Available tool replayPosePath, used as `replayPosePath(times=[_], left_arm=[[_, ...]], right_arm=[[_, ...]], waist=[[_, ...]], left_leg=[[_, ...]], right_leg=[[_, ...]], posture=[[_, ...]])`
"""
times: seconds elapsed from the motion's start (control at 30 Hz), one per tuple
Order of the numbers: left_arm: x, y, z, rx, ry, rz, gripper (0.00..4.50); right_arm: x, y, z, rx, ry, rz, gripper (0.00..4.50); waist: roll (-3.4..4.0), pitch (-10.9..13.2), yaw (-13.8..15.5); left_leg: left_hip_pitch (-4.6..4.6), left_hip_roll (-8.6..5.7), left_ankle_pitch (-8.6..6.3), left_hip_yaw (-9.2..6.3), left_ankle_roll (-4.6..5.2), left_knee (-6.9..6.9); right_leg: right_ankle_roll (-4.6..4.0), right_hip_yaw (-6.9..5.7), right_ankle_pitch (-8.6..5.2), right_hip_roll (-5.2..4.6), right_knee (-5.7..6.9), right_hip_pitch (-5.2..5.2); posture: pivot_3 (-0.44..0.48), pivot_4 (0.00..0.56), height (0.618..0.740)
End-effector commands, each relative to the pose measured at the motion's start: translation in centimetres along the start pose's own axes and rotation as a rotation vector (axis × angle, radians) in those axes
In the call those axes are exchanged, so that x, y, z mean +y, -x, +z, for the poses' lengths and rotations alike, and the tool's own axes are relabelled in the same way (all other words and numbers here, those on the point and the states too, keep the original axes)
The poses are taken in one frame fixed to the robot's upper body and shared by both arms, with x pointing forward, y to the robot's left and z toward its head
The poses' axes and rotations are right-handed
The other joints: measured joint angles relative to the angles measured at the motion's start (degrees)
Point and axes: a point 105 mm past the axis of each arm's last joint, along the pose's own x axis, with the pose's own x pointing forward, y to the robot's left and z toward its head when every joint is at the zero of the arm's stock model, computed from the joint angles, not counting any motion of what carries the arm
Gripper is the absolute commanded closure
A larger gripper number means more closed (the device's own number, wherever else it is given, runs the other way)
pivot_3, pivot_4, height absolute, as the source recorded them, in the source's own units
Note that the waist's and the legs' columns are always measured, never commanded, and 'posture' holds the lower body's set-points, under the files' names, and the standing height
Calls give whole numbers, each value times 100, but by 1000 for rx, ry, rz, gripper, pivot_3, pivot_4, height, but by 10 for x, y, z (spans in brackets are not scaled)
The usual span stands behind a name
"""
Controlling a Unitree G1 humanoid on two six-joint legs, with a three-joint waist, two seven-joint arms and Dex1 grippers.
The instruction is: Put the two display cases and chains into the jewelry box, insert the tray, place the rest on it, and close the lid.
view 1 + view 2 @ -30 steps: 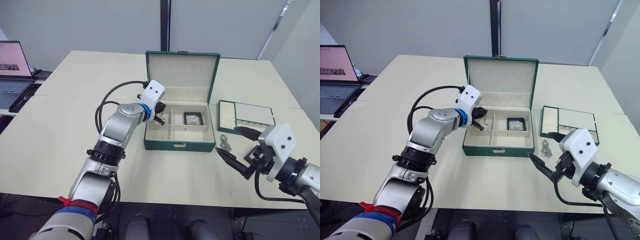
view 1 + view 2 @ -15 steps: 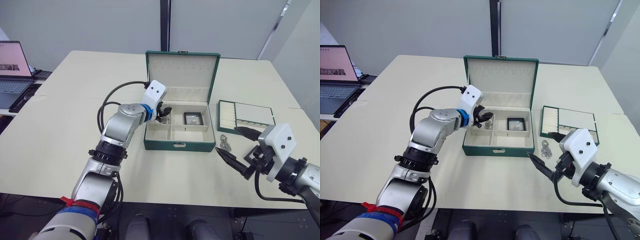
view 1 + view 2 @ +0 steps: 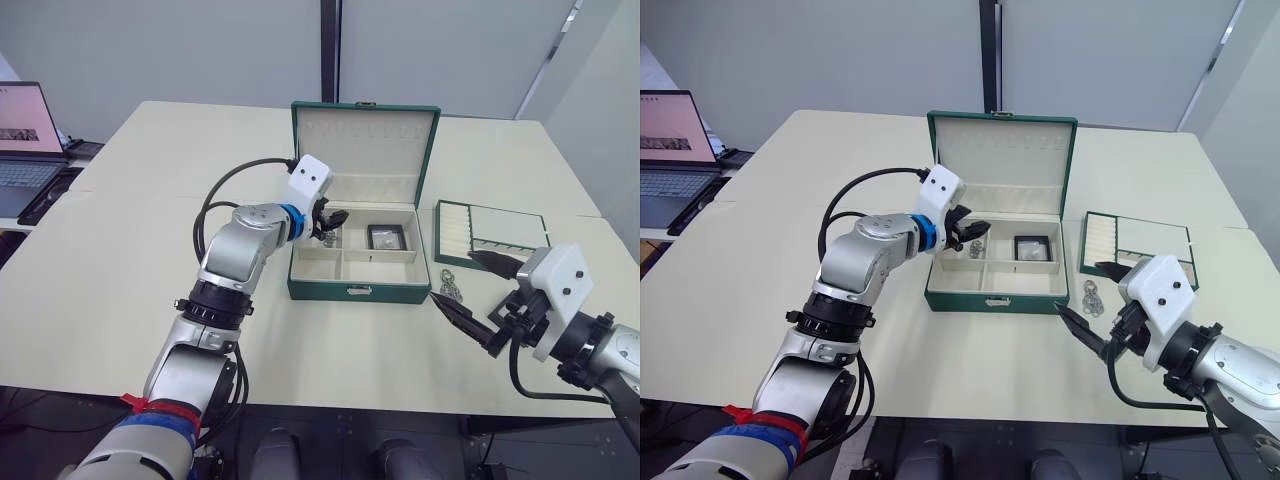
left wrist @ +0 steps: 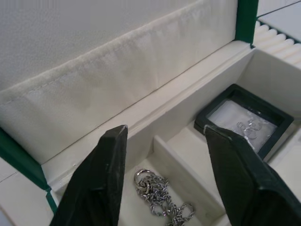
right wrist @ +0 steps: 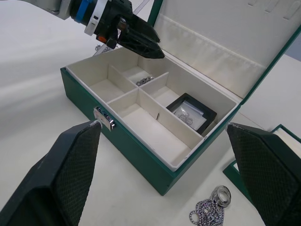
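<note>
- Left gripper (image 3: 330,222): fingers spread, empty, above boxed chain (image 4: 157,195).
- Right gripper (image 3: 1092,305): wide open, empty.
- Loose chain (image 3: 449,286), at jewelry box's (image 3: 352,291) four o'clock: limp, slippery; pinch the bunched middle.

Bright, even overhead light, no glare. Soft shadows under the arms on the table (image 3: 120,260). Wrist views slightly soft up close.

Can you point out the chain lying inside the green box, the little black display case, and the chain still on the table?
chain in box (image 4: 157,200), left wrist view, its links
display case (image 5: 192,111), right wrist view, clear window
chain on table (image 5: 210,212), right wrist view, its middle
</note>
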Motion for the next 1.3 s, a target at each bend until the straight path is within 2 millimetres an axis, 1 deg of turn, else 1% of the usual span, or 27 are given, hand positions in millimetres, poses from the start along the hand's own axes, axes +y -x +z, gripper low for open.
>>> replayPosePath(times=[0.03,0.07,0.17,0.2,0.23,0.27,0.33,0.37,0.4,0.43,0.5,0.53,0.6,0.63,0.73,0.77,0.83,0.93,1.07,1.17,1.3], left_arm=[[-9,12,30,-100,-29,-53,2851],[-11,15,32,-106,-23,-69,3206],[-13,35,34,-127,0,-119,4052],[-12,43,32,-128,3,-129,4434],[-11,52,30,-127,5,-137,4474],[-8,64,27,-135,13,-138,4474],[-1,93,11,-114,29,-150,4474],[0,105,2,-99,15,-160,4474],[-1,112,-3,-87,2,-169,4474],[1,124,-11,-85,-14,-171,4303],[2,145,-20,-120,-26,-189,3880],[1,152,-23,-133,-32,-198,3591],[-2,170,-39,-100,10,-240,2962],[1,179,-47,-85,10,-227,2604],[4,199,-61,-83,-23,-204,1654],[2,204,-64,-85,-34,-206,1296],[-4,213,-71,-84,-60,-213,738],[-11,224,-83,-101,-61,-197,738],[-19,236,-104,-65,-42,-217,738],[-20,241,-112,-57,-49,-211,738],[-22,240,-114,-52,-60,-213,738]], right_arm=[[0,0,6,-16,37,0,0],[0,0,6,-17,37,1,0],[2,-1,6,-20,34,7,0],[3,-2,6,-21,32,10,0],[5,-2,5,-21,24,16,0],[7,-2,4,-21,18,20,0],[11,-3,0,-17,5,32,0],[13,-3,-1,-16,-2,38,0],[14,-3,-2,-15,-7,41,0],[17,-3,-3,-16,-16,52,0],[23,-4,-7,-15,-40,80,0],[25,-4,-8,-15,-47,89,0],[32,-3,-13,-1,-63,120,0],[35,-2,-16,7,-69,136,0],[41,2,-23,26,-88,169,0],[43,3,-25,32,-96,181,0],[46,6,-29,42,-111,193,0],[52,10,-39,66,-135,215,0],[53,13,-51,91,-163,206,0],[54,15,-57,107,-166,204,0],[54,17,-62,120,-169,203,0]], waist=[[0,0,-1],[0,0,-1],[4,-2,-25],[8,-4,-31],[10,-5,-35],[12,-7,-45],[14,-7,-85],[14,-7,-119],[15,-7,-128],[16,-5,-134],[14,-5,-131],[13,-5,-122],[12,-5,-108],[12,-5,-114],[13,-5,-133],[13,-5,-135],[13,-5,-142],[14,-8,-143],[9,-11,-154],[5,-14,-154],[5,-14,-154]], left_leg=[[0,0,0,0,0,0],[0,0,0,0,0,0],[1,1,0,0,0,0],[2,1,0,0,0,-1],[4,2,0,0,-1,-1],[5,3,0,0,-1,-1],[7,5,1,0,-1,-2],[8,7,1,0,-1,-4],[8,8,1,-1,-2,-5],[8,8,1,-3,-3,-4],[7,8,6,-4,-11,-1],[7,6,6,-4,-11,0],[7,5,6,-5,-11,0],[7,6,5,-6,-10,0],[8,6,-4,-7,6,-3],[8,6,-6,-7,9,-3],[8,6,-7,-7,10,-3],[8,6,-7,-6,11,-4],[10,7,-8,-9,12,-5],[10,6,-8,-9,12,-5],[10,6,-8,-10,13,-5]], right_leg=[[0,0,0,0,0,0],[0,0,0,0,0,0],[0,1,0,0,2,-1],[0,1,0,1,3,-1],[0,1,0,1,4,-1],[0,2,0,1,6,-1],[0,2,0,2,7,-1],[0,2,0,2,7,-2],[1,2,-1,3,7,-2],[1,-1,-1,3,7,-2],[1,-3,-1,1,8,1],[1,-4,-1,-2,7,2],[1,-9,-1,-3,8,2],[1,-9,-1,-3,7,3],[0,-8,-1,-2,7,0],[0,-7,-1,-2,7,0],[0,-8,-1,-2,7,0],[-1,-6,-2,-2,5,0],[-2,-7,-2,-2,5,0],[-6,-8,-4,-2,6,0],[-8,-9,-5,-2,6,-1]], posture=[[0,150,740],[0,150,740],[0,150,740],[0,150,740],[0,150,740],[0,150,740],[0,150,740],[0,150,740],[0,150,740],[0,150,740],[0,150,740],[0,150,740],[0,150,740],[0,150,740],[0,150,740],[0,150,740],[0,150,740],[0,150,740],[0,150,740],[0,150,740],[0,150,740]])
